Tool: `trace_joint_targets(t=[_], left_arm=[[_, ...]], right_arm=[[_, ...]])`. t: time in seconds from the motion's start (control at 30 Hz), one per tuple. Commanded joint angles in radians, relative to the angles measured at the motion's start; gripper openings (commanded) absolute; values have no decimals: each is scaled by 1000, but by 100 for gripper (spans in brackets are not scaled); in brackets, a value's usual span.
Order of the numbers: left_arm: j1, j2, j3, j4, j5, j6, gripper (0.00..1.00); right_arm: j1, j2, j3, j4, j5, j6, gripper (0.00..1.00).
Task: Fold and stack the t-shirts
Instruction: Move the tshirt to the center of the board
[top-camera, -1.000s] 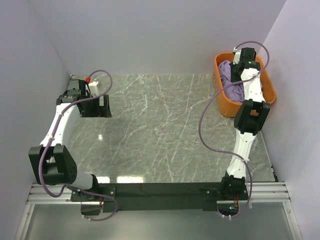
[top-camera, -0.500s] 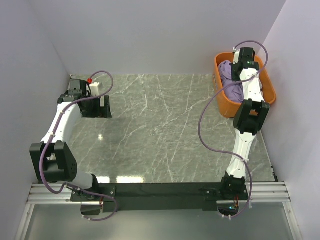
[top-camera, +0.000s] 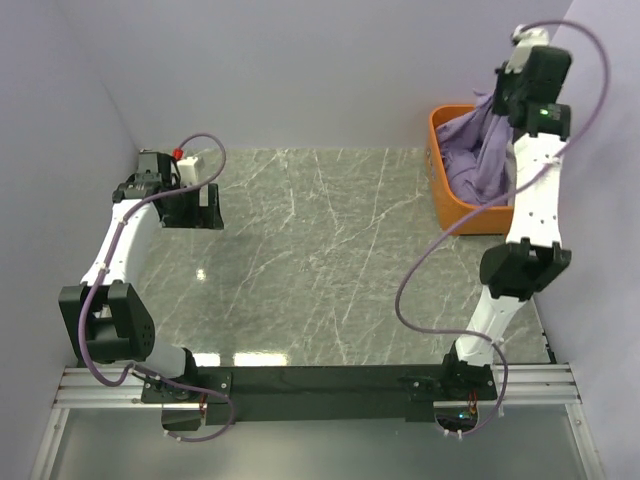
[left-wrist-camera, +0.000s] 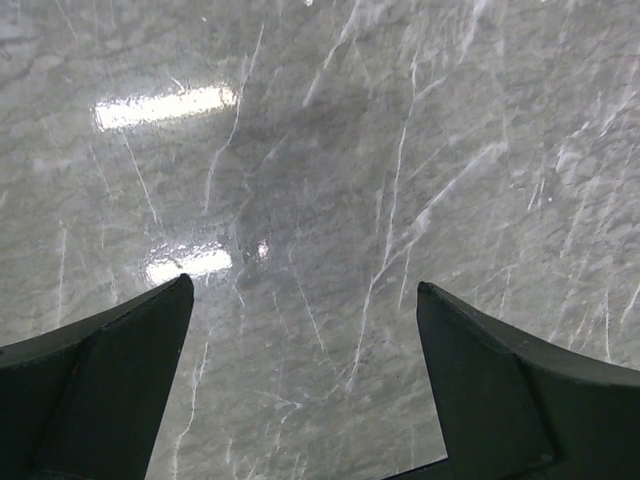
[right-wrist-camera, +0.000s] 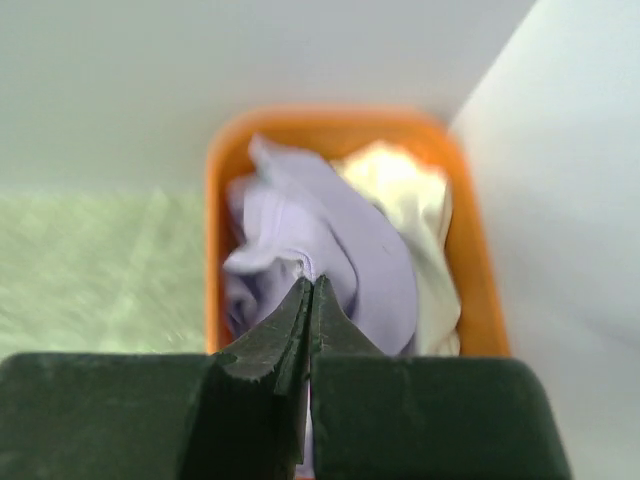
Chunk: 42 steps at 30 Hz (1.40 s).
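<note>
A lavender t-shirt (top-camera: 472, 150) lies bunched in the orange tub (top-camera: 440, 185) at the back right and is drawn up in a peak toward my right gripper (top-camera: 497, 95). In the right wrist view the right gripper (right-wrist-camera: 312, 283) is shut on a fold of the lavender t-shirt (right-wrist-camera: 360, 250), raised above the tub (right-wrist-camera: 215, 200). A white t-shirt (right-wrist-camera: 415, 210) lies crumpled beside it on the tub's right side. My left gripper (top-camera: 205, 212) is open and empty over the marble table at the back left; in its wrist view the left gripper (left-wrist-camera: 305, 290) shows only bare marble between the fingers.
The grey marble table (top-camera: 320, 250) is boxed in by a back wall and side walls close to each arm. The tub stands against the right wall. A small white block with a red cap (top-camera: 183, 163) at the back left is part of the left arm.
My right gripper has risen from inside the tub to well above it, pulling the lavender t-shirt up with it. The left arm has hardly moved.
</note>
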Motion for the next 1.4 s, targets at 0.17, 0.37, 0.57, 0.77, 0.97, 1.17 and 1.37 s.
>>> trace_joint_targets(t=[0.17,0.37,0.57,0.77,0.97,1.17,1.37], left_arm=[[-2,3,90,-12,61,-30,99],[-2,-8,119,-21,65,-68,100],[-2,-44,118,-23,67,-97,99],[-1,-95,78,-13,69,-120,100],[-2,-137,56,-10,67,-117,99],[-1,-210,16,7,116,-67,99],[-2,-311,-65,69,200,-2,99]], right_arm=[[42,-301,72,219,-138,191,0],[161,-431,95,389,-105,230,0],[253,-482,167,567,-102,283,0],[336,-525,127,713,-174,352,0],[408,-529,-32,713,-223,348,0],[488,-580,-348,630,-301,360,0],[666,-548,-720,536,-332,273,0]])
